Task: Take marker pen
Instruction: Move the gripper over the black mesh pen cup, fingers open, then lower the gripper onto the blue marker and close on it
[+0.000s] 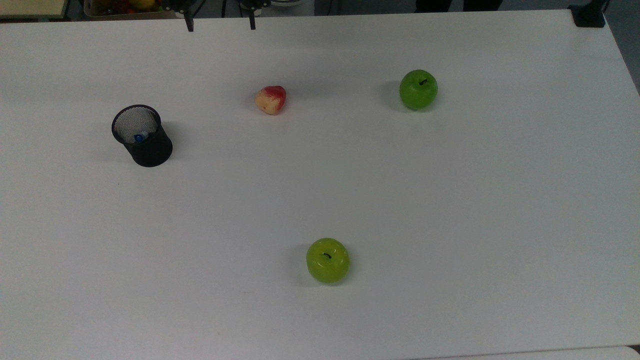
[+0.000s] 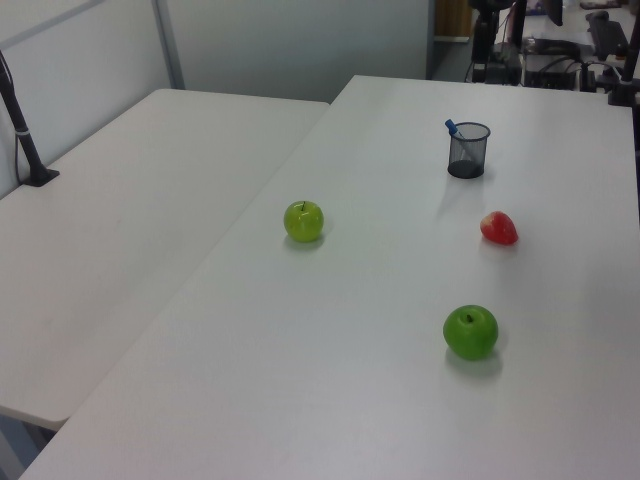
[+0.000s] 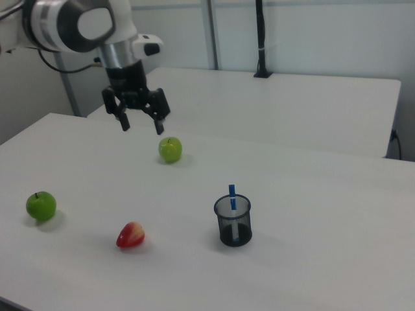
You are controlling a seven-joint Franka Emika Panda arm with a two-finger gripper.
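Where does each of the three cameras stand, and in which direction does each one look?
Top view: high above the white table, looking down; the gripper fingertips show at the top view's top edge.
Left view: raised at one end of the table, looking along it toward the mesh pen cup at the far end.
Right view: raised at the opposite end, cup nearest; shows the arm and open gripper above the table.
Shared: all three show the marker pen standing in the cup, the two green apples and the red fruit.

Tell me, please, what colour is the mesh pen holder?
Black; the mesh pen holder shows best in the right view.
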